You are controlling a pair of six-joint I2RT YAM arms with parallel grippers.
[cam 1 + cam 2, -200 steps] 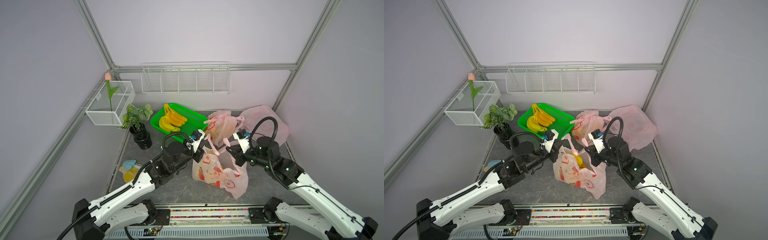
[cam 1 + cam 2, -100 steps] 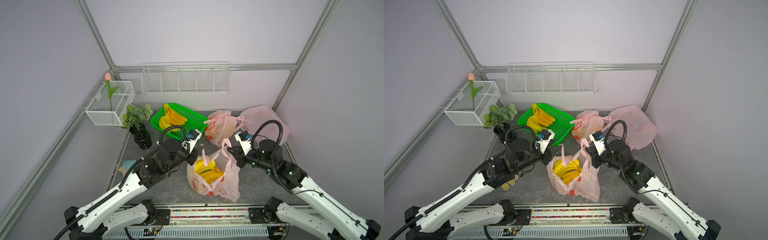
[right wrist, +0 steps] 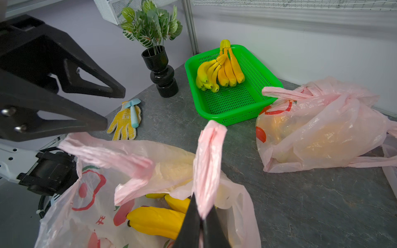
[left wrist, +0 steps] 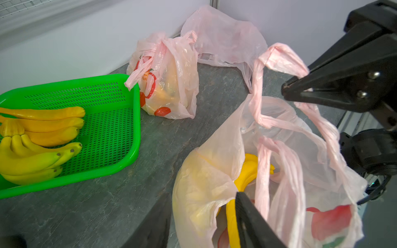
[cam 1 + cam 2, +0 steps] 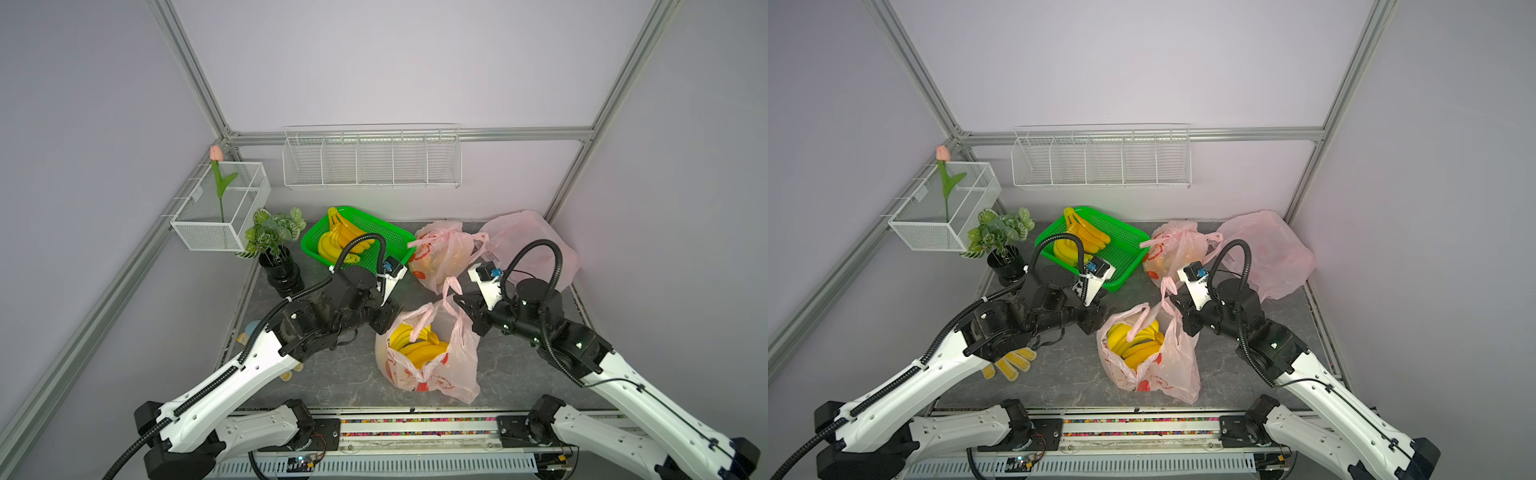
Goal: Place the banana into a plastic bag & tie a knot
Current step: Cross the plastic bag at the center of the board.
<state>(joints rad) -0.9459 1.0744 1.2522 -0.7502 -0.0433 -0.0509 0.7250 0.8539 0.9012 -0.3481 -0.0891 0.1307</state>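
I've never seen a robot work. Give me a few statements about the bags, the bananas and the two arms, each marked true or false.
1. Bananas lie inside the open pink bag at the front. True.
2. The green basket is empty. False: two banana bunches lie in it.
3. The right arm's jaws are shut on a handle of that bag. True.
4. The left arm's jaws are clamped on the bag. False: they stand open, gripping nothing.
5. The yellow glove lies in the basket. False: it lies on the table, beside the left arm.
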